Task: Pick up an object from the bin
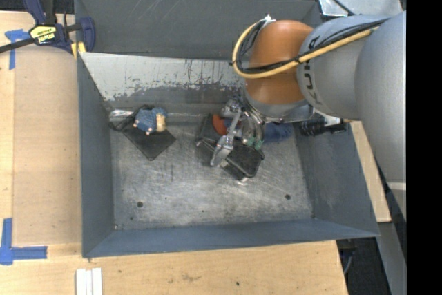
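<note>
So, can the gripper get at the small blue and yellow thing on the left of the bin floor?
Probably yes. The blue and yellow thing lies uncovered on a dark flat piece, and the bin floor between it and the gripper is bare. The back wall stands close behind.

Arm [359, 65]: thick and grey, reaching in over the right wall of the bin [93, 148] and bending downward.
Wrist: under a round orange cover [276, 62], above the bin's back right part; a yellow cable [304, 55] loops round it.
Gripper [231, 141]: pointing down and leftward, low over the bin's floor, just right of its middle.
</note>
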Available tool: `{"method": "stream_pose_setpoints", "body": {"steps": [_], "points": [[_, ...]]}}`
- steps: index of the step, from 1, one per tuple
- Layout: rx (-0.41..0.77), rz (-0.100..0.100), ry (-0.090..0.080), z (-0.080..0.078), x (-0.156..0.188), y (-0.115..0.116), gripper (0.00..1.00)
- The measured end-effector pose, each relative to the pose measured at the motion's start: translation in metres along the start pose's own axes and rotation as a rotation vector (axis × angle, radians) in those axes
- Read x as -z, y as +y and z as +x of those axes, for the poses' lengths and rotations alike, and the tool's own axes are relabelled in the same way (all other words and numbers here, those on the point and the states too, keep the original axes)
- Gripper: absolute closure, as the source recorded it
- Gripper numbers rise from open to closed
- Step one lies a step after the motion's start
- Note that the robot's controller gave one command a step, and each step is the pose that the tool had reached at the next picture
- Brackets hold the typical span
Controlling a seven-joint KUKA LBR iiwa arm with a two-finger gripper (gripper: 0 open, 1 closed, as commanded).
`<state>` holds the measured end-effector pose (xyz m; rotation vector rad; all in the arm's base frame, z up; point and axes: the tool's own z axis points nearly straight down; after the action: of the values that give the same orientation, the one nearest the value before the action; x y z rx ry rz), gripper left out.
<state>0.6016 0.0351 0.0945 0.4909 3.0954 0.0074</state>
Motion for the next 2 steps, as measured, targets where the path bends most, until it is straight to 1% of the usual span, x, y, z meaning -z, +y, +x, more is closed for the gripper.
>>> {"method": "stream_pose_setpoints", "body": {"steps": [1,2], "points": [[-0.194,-0.009,-0.011,0.0179,-0.0109,0.0043,0.00],[-0.193,-0.010,-0.009,0.0187,-0.0117,0.0051,1.00]]}}
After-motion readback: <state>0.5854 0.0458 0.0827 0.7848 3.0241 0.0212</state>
